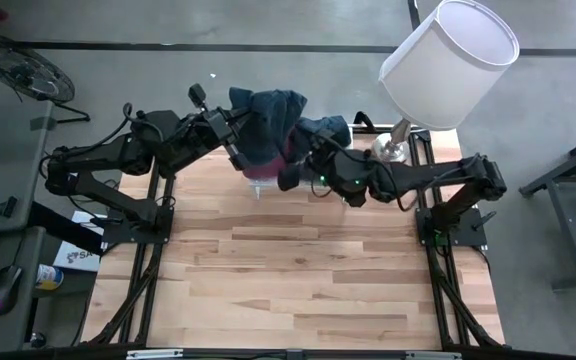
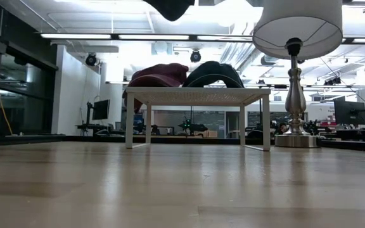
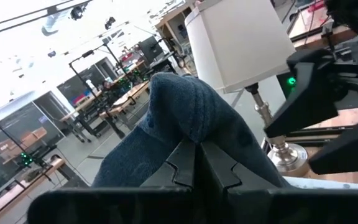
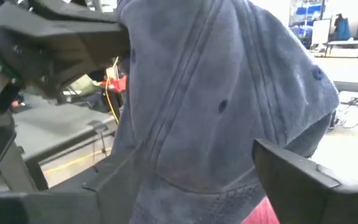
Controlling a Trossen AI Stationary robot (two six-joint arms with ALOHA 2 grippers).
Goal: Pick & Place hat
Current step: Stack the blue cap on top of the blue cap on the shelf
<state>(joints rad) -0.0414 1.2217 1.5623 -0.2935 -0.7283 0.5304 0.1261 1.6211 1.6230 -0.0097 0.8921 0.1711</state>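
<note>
Blue fabric hat (image 1: 268, 125) hangs in the air above the far edge of the wooden desk (image 1: 288, 280), pinched in the pressed-together jaws of the left gripper (image 1: 236, 140). The right gripper (image 1: 293, 165) sits just beside it with jaws spread wide, the cloth lying between them but not clamped.

Risk, as a judgement: the hold is a single fold of soft fabric. If the right jaws close off-centre or the arms pull apart, the cloth could slip free and fall short of the small white stand (image 2: 195, 96). The lamp (image 1: 438, 70) stands near the right arm; a wide swing could knock it.

The low view shows a maroon cap (image 2: 157, 75) and a dark cap (image 2: 213, 74) already resting on that stand. The high view shows both arms meeting at the hat.
</note>
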